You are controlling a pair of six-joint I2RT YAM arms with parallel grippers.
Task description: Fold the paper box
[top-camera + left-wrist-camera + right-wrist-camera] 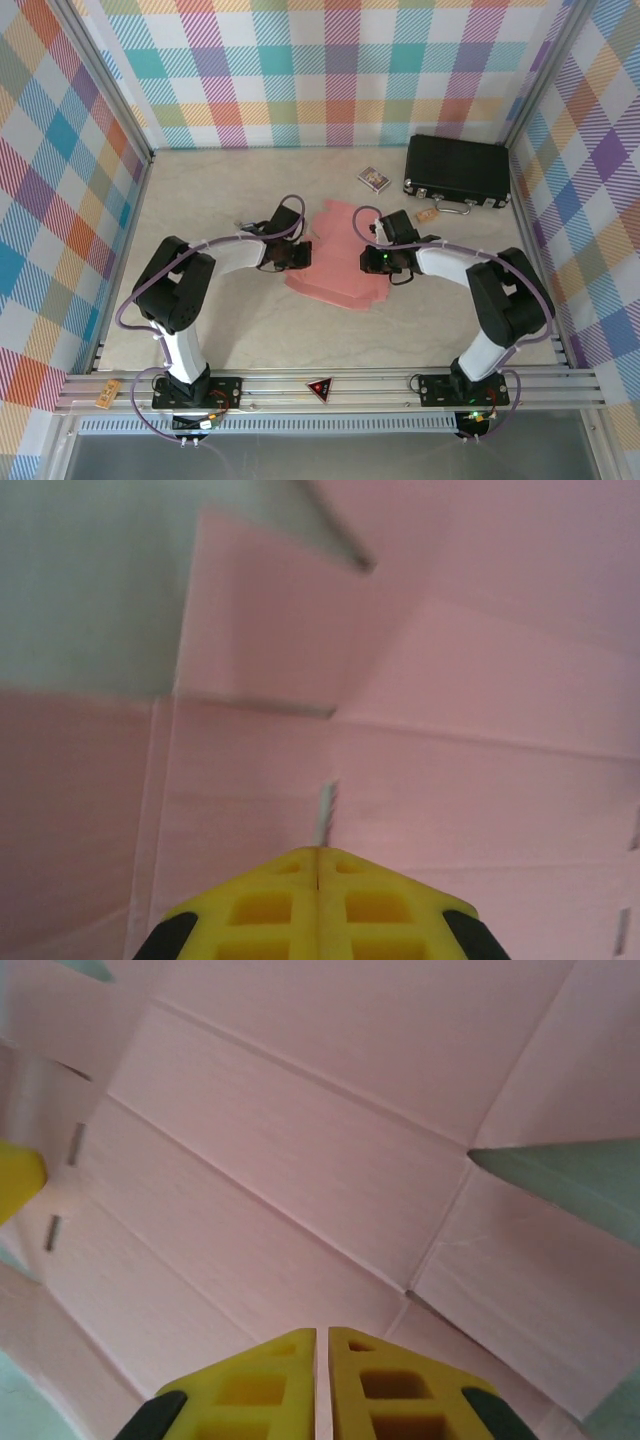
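top external view: the paper box (pixel 338 262) lies as a flat salmon-pink die-cut sheet at the centre of the table (pixel 255 335), between the left gripper (pixel 300 256) and the right gripper (pixel 372 262), one at each side edge. its long axis runs roughly far-to-near, slightly skewed. a pointed flap aims at the back wall and the stepped edge faces the arm bases. this view also takes in the black hard case (pixel 458 172) and the small patterned card pack (pixel 374 179), both at far right, well apart from the sheet.

the wrist views supply surface detail: score lines, flap cuts and small slits in the cardboard.

- left wrist — yellow fingers (pixel 270 905) pressed together over the sheet.
- right wrist — fingers (pixel 395 1385) nearly touching, a hairline gap between them.

whether either pair nips cardboard cannot be told.
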